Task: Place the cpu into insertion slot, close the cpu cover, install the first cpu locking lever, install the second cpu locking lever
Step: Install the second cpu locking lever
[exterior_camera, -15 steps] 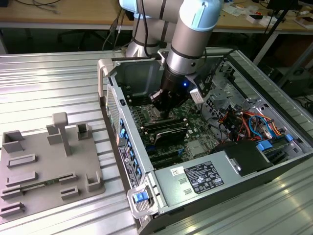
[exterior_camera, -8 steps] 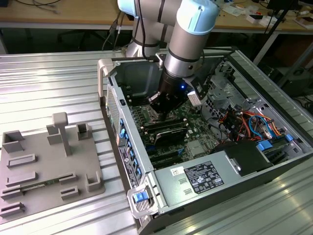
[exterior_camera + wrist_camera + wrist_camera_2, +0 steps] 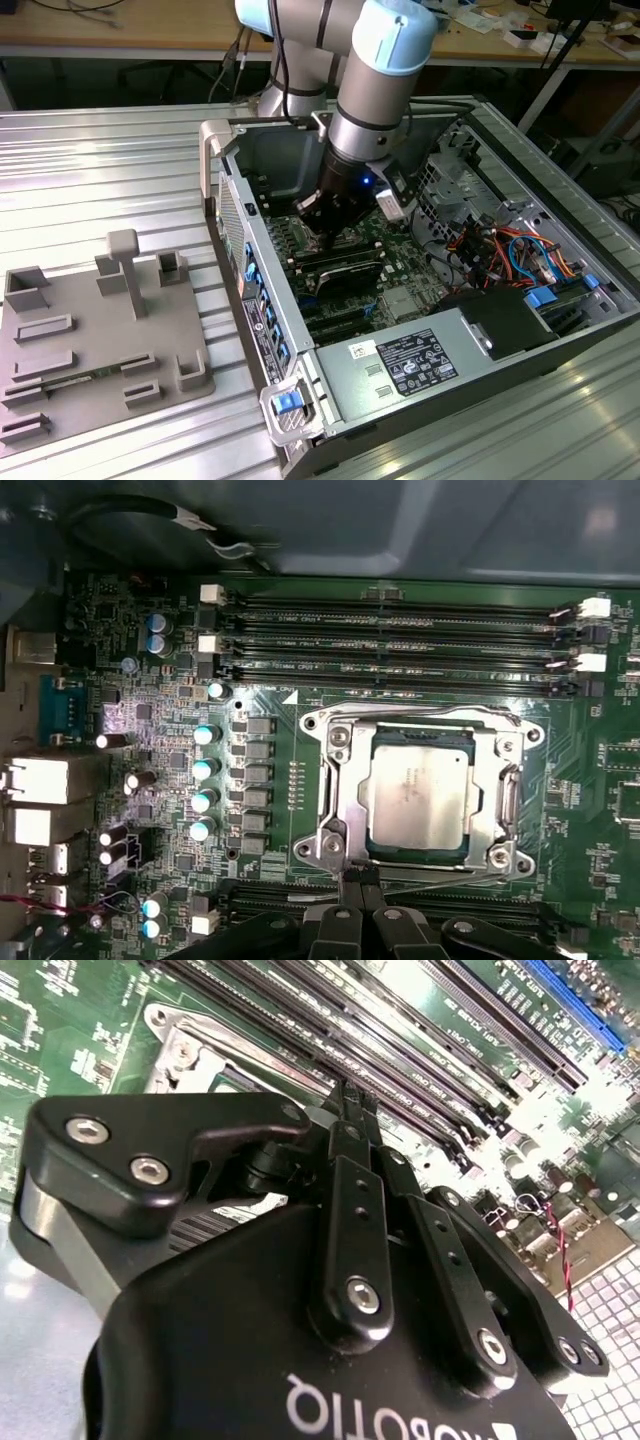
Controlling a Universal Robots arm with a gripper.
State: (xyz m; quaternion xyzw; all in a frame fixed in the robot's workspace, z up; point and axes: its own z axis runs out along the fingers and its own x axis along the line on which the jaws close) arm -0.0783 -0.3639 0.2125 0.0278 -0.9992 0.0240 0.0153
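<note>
Jaws of one black gripper [image 3: 358, 882] are found clenched tip to tip, nothing seen between them, at the edge of the insertion slot [image 3: 425, 713]. One cpu [image 3: 420, 790], flat, square and silvery-tan, is seated in that slot and framed by one silvery metal cpu cover [image 3: 345, 780] laid flat over it. Long black memory slots [image 3: 400, 645] are ranged alongside on one green board [image 3: 170, 730].

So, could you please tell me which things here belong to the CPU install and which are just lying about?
Job in hand: cpu, lying in the insertion slot; cpu cover, down around it; end effector, at the slot's edge.

Lying about: memory slots; capacitors; grey fixture plate on the bench; power supply; coloured cables.
</note>
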